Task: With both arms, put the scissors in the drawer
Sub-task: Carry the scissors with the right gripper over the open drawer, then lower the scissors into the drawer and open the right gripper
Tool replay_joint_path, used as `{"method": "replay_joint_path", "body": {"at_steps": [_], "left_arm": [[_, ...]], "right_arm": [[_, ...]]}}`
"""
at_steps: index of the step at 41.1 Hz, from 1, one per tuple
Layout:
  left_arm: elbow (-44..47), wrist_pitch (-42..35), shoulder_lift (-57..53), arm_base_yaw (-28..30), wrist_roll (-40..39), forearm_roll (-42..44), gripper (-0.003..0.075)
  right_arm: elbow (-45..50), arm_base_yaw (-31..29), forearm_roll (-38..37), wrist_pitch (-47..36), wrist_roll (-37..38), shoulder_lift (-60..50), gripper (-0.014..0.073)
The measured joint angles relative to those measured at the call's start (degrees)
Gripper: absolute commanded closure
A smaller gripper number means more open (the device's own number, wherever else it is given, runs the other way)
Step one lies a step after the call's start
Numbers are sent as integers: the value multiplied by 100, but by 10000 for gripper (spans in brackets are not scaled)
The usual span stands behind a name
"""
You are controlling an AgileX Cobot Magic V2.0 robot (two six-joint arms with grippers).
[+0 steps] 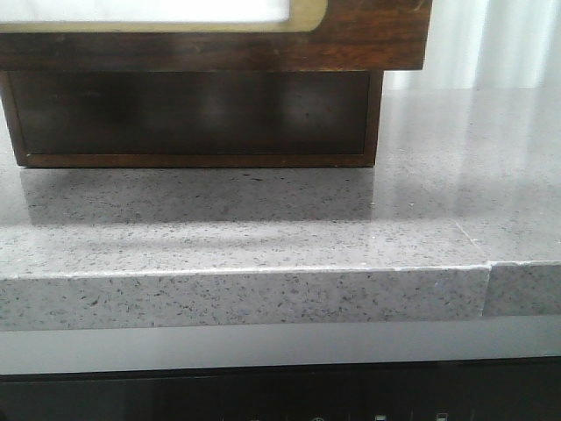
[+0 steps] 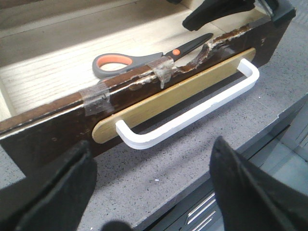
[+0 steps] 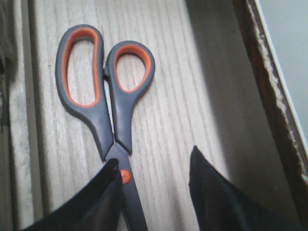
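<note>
Scissors [image 3: 103, 110] lay flat inside the open drawer [image 2: 57, 120], right gripper [image 3: 154, 192] spread above them, holding nothing. Left gripper [image 2: 149, 187] spread too, facing the handle [image 2: 192, 103]. Prob next: push drawer shut w/ left.

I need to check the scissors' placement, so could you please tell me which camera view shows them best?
The right wrist view: the scissors lie flat on the drawer's pale wooden floor, both finger loops in full view. The left wrist view shows them smaller, partly hidden behind the drawer front. The front view does not show them.
</note>
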Motion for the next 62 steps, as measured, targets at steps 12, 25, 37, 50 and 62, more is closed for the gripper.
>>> {"method": "replay_joint_path", "body": {"at_steps": [12, 25, 37, 50, 62], "left_arm": [[0, 0, 0, 0, -9, 0, 227], [0, 0, 0, 0, -9, 0, 227], [0, 0, 0, 0, -9, 0, 227], [0, 0, 0, 0, -9, 0, 227], [19, -44, 0, 0, -9, 0, 276]], "right_arm": [[0, 0, -252, 52, 1498, -438, 231], [26, 0, -1526, 976, 4561, -1566, 231], [1408, 0, -2102, 924, 5941, -3130, 231], [3090, 0, -2225, 710, 6025, -4846, 231], [3912, 0, -2419, 637, 6025, -5819, 290]]}}
